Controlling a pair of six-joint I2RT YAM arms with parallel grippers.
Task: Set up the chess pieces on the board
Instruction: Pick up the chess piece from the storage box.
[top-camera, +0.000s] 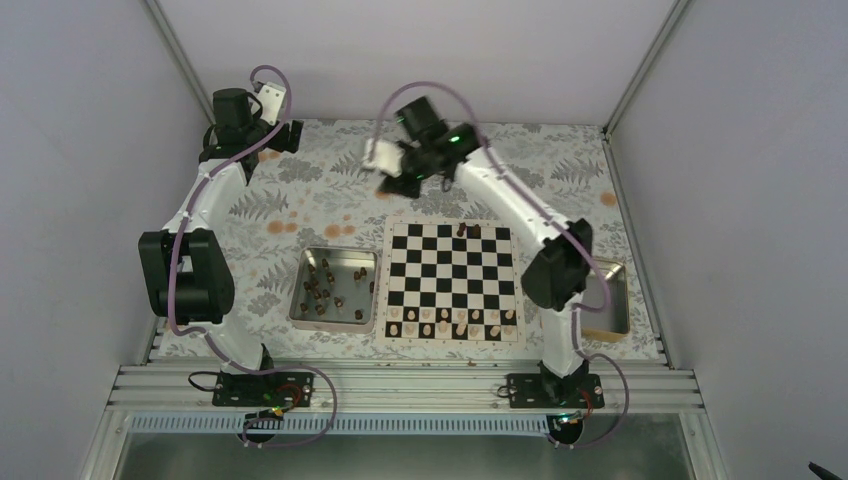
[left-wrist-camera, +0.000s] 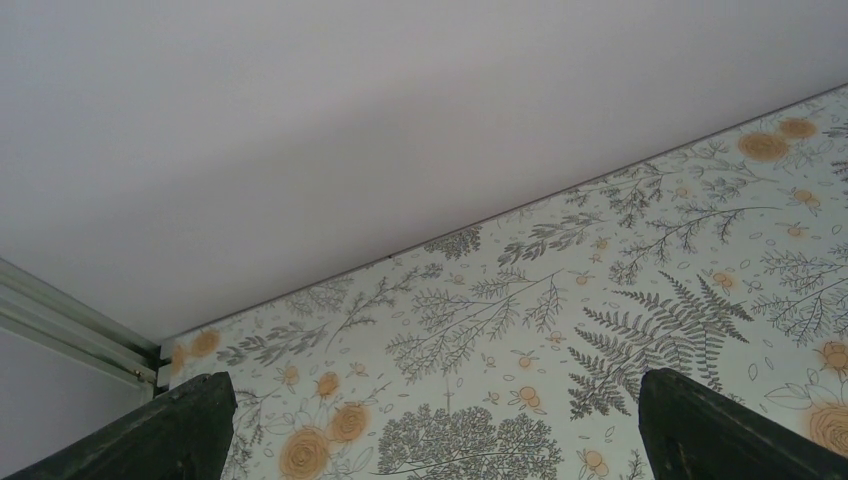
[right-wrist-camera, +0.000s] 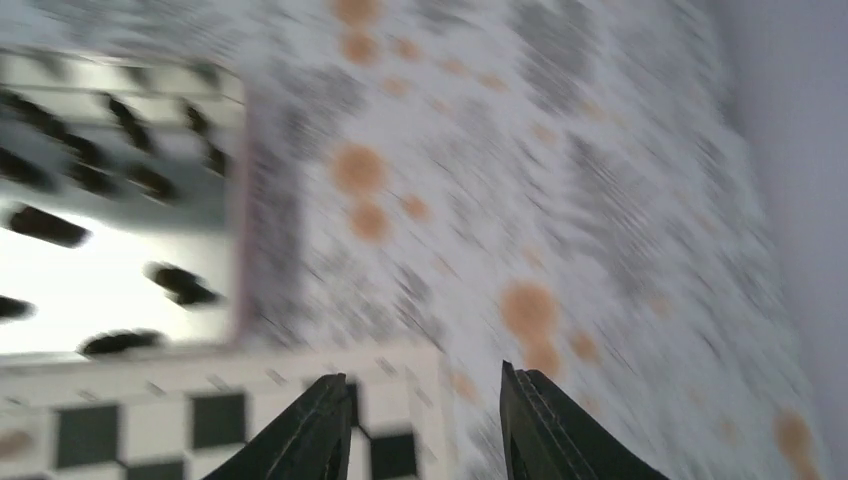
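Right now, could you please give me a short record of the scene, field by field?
board: centre of table, partly set
dark chess pieces: mostly in the metal tray left of the board; two on the board's far row
cream pieces: on the board's near rows
left gripper: open, empty, at the far left corner
right gripper: open, empty, beyond the board's far left corner; view blurred

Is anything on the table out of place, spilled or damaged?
Nothing looks spilled or damaged. Most dark pieces lie jumbled in the metal tray, as expected at this stage; only two stand on the far row of the board.
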